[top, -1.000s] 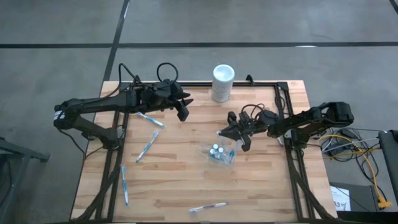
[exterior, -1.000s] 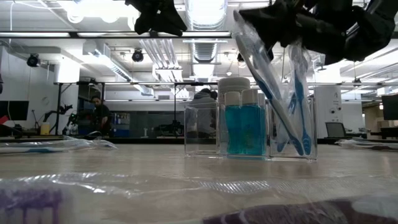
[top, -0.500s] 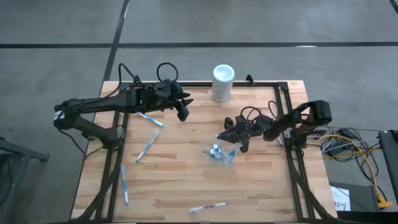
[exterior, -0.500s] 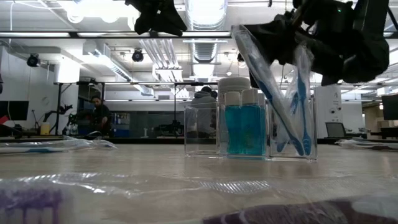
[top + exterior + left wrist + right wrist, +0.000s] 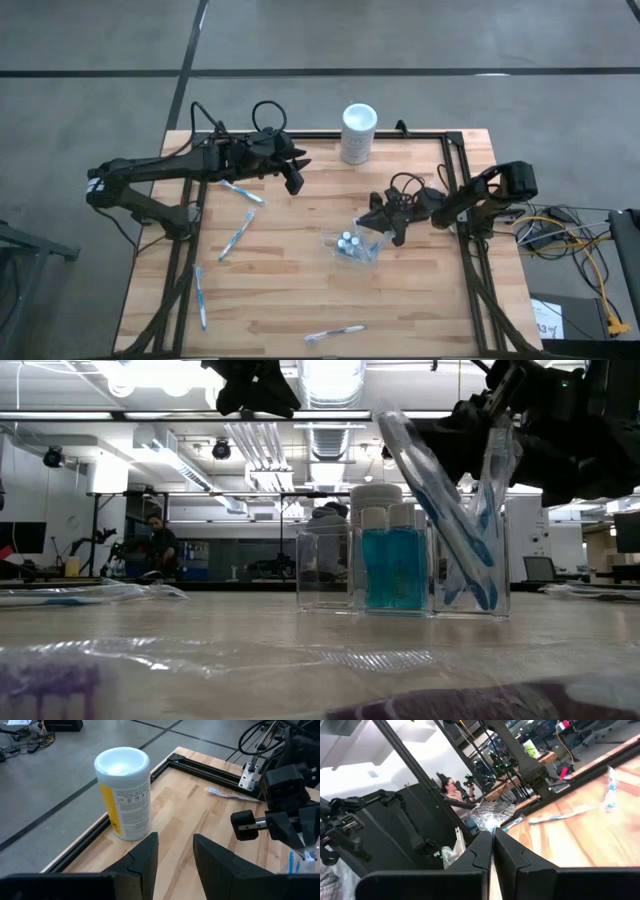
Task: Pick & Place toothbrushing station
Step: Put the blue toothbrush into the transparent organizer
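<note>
My right claw [image 5: 378, 222] pinched wrapped toothbrush [image 5: 492, 470] above clear cup [image 5: 355, 246], mid-bench; tubes [image 5: 393, 565] already inside. Five toothbrushes [image 5: 236, 236] remained loose. Left claw [image 5: 296, 172] half spread, empty, near far edge.

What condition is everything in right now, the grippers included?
left gripper: open, empty, raised.
right gripper: shut on wrapped toothbrush.
wrapped toothbrush: leaning in clear cup.
clear cup: upright, holding tubes.
tubes: upright, capped.
white cylinder: upright, lid on.
loose toothbrushes: lying flat on table.
</note>
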Available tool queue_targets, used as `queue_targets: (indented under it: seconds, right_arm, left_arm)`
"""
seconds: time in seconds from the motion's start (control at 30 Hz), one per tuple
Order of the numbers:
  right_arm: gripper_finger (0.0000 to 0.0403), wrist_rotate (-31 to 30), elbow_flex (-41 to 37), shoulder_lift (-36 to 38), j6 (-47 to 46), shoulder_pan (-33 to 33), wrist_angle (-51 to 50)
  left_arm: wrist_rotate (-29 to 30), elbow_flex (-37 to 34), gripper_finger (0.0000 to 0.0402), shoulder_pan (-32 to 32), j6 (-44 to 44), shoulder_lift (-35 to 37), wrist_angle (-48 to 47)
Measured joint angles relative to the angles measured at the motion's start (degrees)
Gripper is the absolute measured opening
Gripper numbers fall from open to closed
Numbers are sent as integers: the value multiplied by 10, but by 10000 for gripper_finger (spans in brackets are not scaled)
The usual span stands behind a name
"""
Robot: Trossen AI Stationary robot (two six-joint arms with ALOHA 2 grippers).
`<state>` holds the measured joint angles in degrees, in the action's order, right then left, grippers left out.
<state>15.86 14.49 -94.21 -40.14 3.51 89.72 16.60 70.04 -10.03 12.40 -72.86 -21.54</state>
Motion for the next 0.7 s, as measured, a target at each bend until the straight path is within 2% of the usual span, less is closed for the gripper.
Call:
queue_targets:
  seconds: [0.23,0.43,0.7]
  right_arm:
    - [8,-9,5,0,12,0,-29]
    - [8,-9,17,0,61,0,-33]
    - [8,-10,20,0,63,0,-68]
  left_arm:
    - [0,0,129,0,0,0,0]
    - [0,0,129,0,0,0,0]
    - [0,0,129,0,0,0,0]
